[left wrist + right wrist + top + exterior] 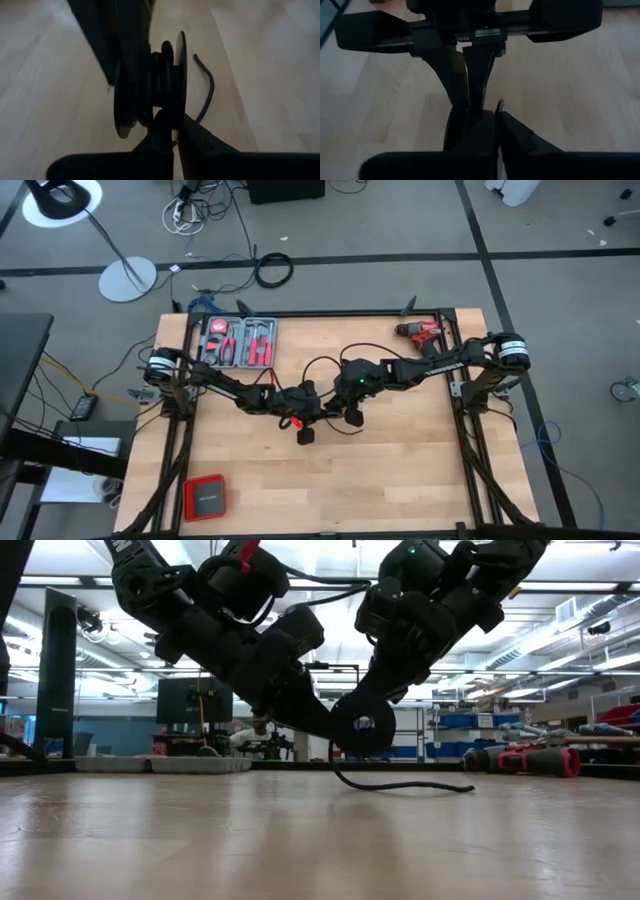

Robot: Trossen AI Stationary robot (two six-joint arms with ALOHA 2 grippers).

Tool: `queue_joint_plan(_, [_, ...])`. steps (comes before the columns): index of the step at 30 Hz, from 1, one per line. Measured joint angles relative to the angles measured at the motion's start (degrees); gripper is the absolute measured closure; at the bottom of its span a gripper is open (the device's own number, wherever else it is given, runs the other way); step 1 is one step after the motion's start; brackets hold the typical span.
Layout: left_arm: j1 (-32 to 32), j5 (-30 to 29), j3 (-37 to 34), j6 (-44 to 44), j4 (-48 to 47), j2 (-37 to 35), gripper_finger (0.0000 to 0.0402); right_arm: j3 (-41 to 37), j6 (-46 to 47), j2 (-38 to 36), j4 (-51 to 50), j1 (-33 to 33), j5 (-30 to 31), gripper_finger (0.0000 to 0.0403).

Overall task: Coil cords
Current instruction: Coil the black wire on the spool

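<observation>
A thin black cord (159, 85) is partly wound on a small black spool (362, 723) that hangs above the middle of the table. The cord's free end (400, 785) drops from the spool and lies on the wood, also seen in the left wrist view (206, 85). My left gripper (176, 131) and my right gripper (498, 125) meet at the spool from opposite sides, both shut on it. In the high view the two hands (335, 405) cover the spool. My left gripper pinches the spool at the rim of one end disc (181, 107) between its two fingers, coming slanting down from the table's left. The spool is lifted clear, and its axle lies level. My right gripper has its two fingers closed on a thin disc rim (500, 105) of the spool, slanting down from the table's right, opposite the left fingers (465, 85). Its own fingers hide the place of contact below the rim.
A tool case with pliers (238, 343) lies at the far left of the table. A red drill (420, 331) is at the far right. A red-edged black box (204, 498) sits at the near left corner. Bare wood lies along the near edge.
</observation>
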Motion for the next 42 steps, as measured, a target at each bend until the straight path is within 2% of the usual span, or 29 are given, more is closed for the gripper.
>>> queue_joint_plan(5, [0.13,0.00,0.00,-1.26,-0.77,0.00,0.0387,-0.19,-0.15,0.02,0.13,0.64,2.49,0.0397])
queue_joint_plan(12, [0.11,-1.41,0.02,-1.31,-0.76,-0.03,0.0350,-3.58,2.76,0.07,2.28,1.10,2.40,0.0401])
queue_joint_plan(18, [0.17,-2.67,0.02,-1.42,-0.98,-0.23,0.0342,-4.04,2.39,0.19,2.38,2.48,6.19,0.0401])
queue_joint_plan(28, [0.26,-4.16,0.04,-2.40,-10.74,-7.16,0.0341,-4.04,1.77,0.15,6.10,2.44,7.73,0.0402])
queue_joint_plan(34, [-0.15,-3.58,0.07,-5.90,-14.99,-7.23,0.0341,-4.04,3.25,0.15,5.89,2.20,8.16,0.0403])
queue_joint_plan(37, [-1.65,-4.76,0.06,-7.63,-20.17,-7.20,0.0341,-4.02,3.21,0.15,6.30,2.37,8.93,0.0403])
queue_joint_plan(42, [-4.67,-5.90,-1.65,-13.89,-20.66,-7.19,0.0341,-4.02,2.77,0.15,7.52,2.35,10.16,0.0403])
